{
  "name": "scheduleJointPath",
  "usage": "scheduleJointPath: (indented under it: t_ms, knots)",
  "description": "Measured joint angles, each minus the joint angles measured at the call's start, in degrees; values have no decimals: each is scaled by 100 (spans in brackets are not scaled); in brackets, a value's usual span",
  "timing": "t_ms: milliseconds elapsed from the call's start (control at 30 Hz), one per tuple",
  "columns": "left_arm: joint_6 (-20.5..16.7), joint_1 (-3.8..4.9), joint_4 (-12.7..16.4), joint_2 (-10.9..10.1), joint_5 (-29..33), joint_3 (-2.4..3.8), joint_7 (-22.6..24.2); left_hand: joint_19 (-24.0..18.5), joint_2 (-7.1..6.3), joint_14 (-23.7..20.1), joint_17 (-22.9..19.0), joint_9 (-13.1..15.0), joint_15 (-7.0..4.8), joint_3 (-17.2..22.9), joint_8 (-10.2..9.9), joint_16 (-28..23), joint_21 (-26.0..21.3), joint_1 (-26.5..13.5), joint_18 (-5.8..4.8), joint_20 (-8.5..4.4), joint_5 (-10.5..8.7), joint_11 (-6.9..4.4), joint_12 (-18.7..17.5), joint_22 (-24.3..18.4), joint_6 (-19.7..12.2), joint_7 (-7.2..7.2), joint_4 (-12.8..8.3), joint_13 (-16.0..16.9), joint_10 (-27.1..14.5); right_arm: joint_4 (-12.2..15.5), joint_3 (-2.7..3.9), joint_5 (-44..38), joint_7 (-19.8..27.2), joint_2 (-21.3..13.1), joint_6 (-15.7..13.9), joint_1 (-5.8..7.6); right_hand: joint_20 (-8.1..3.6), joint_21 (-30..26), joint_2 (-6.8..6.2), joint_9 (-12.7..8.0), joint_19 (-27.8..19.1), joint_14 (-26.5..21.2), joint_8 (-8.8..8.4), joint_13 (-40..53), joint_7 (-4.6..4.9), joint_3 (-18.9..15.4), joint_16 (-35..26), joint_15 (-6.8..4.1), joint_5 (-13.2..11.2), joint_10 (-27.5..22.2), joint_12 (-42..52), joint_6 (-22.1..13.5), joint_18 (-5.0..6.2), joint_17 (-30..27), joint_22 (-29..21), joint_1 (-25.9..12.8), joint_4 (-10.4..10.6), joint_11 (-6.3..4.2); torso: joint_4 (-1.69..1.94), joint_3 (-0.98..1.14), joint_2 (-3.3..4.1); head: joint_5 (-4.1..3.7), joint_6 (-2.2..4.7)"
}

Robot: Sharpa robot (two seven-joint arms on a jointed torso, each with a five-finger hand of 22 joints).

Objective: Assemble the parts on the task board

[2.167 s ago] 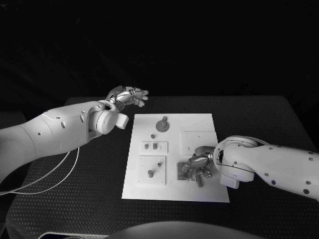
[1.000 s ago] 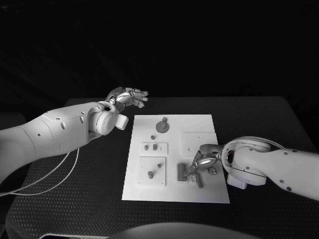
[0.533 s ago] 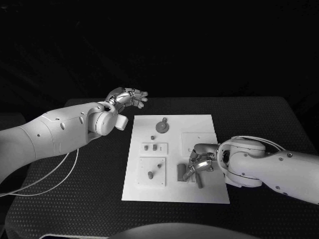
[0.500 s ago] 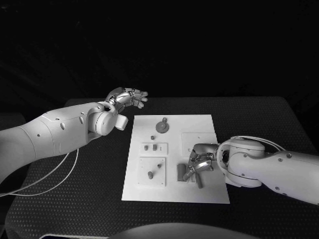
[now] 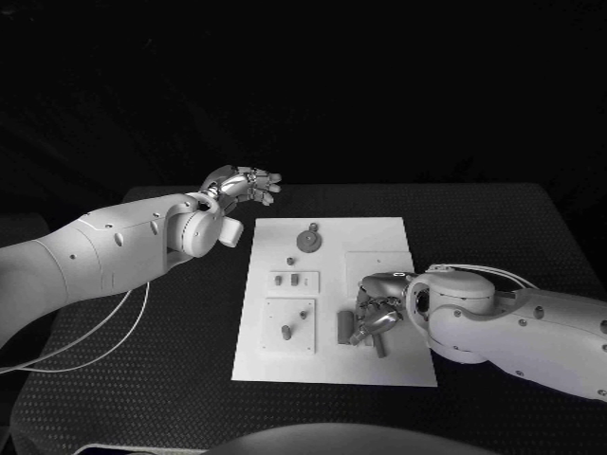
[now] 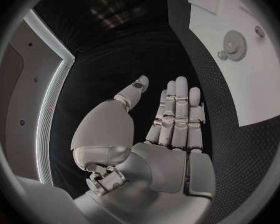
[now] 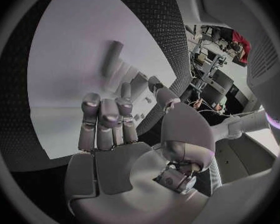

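Black bench (image 5: 523,237) carries your white plastic task board (image 5: 372,237) mid-frame. Your right hand (image 5: 377,308) hovers, fingers partly curled and empty, over the short grey peg (image 7: 111,57) at lower right: light, stiff, slick; pinch it mid-shaft. Your left hand (image 5: 242,182) idles open upper left.

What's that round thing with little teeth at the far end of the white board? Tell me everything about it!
It is a small grey toothed wheel, a gear, and it looks like dull plastic or metal. It lies flat near the far end of the white task board, with a short stub sticking out from its middle. In the left wrist view, fine teeth run all round its rim, and a smaller round grey piece sits close beside it. Neither hand touches it: the left hand is held above the black table past the board's far left corner.
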Motion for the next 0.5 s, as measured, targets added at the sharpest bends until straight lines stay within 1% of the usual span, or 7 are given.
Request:
scheduleJointPath:
  t_ms: [67, 133, 167, 267, 367, 500]
  knots:
    - [2, 0, 0, -1, 0, 0, 0, 0, 0, 0, 0, -1, 0, 0, 0, 0, 0, 0, 0, 0, 0, 0, 0, 0, 0, 0, 0, 0, 0, 1, 0, -87, 0, 6, -6, -16, 9, 0, 0, 0, 29, 9, 11, 96, -26, -1, 0, 6, 0, 74, 66, 30, 0, 0, -7, 0, 31, -7, 2, -2, 0, 3, -7]
    - [5, 0, 0, -3, 0, 0, -1, 0, 0, 0, 5, -5, 0, 0, 0, 0, 0, 0, 0, 0, 0, 0, 0, 0, 0, 0, 0, 0, 0, 1, 0, -195, -2, 20, -21, -34, 9, 0, 0, 5, 29, 12, 11, 199, -29, 18, 0, 5, 0, 123, 126, 66, 0, 0, -19, 0, 50, 14, 3, -1, 1, 6, -16]
    - [6, 0, 0, -4, 0, 0, -1, 0, 0, 0, 5, -5, 0, 0, 0, 0, 0, 0, 0, 0, 0, 0, 0, 0, 0, 0, 0, 0, 0, 1, -1, -244, -6, 26, -28, -44, 10, -1, 0, 6, 28, 24, 12, 243, -28, 26, -19, -10, 0, 244, 153, 120, 1, 0, -25, 0, 77, -20, 3, -2, 1, 7, -18]
    - [9, 0, 0, -8, 0, 0, -3, 0, 0, 0, 5, -5, 0, 0, 0, 0, 0, 0, 0, 0, 0, 0, 0, -1, 0, 0, 0, 0, 0, -2, -2, -386, -19, 44, -48, -60, -13, -1, 0, 6, 51, 36, 21, 330, -31, 47, -23, -22, 0, 294, 182, 144, 1, 0, -37, 0, 111, -51, 3, -2, 1, 9, -23]
    - [13, 0, 0, -9, 0, 0, -4, 0, 0, 0, 5, -5, 0, 0, 0, 0, 0, 0, 0, 0, 0, 0, 0, -1, 0, 0, 0, 0, 0, -13, -2, -487, -36, 66, -59, -69, -3, -1, 0, 6, 81, 37, 32, 386, -36, 46, -23, -23, 0, 324, 204, 159, 1, 0, -46, 0, 142, -81, 3, -2, 1, 13, -30]
    - [18, 0, 2, -9, 0, 0, -6, 0, 0, 0, 10, -5, 0, 0, 0, -23, 0, 0, 0, 0, 0, 0, 0, 4, 0, 0, 0, 0, 0, -37, -2, -600, -76, 81, -87, -94, -3, -1, 0, 6, 82, 37, 32, 413, -40, 95, -30, -23, 0, 324, 204, 163, 1, 0, -57, 0, 190, -80, 3, -3, 1, 15, -42]
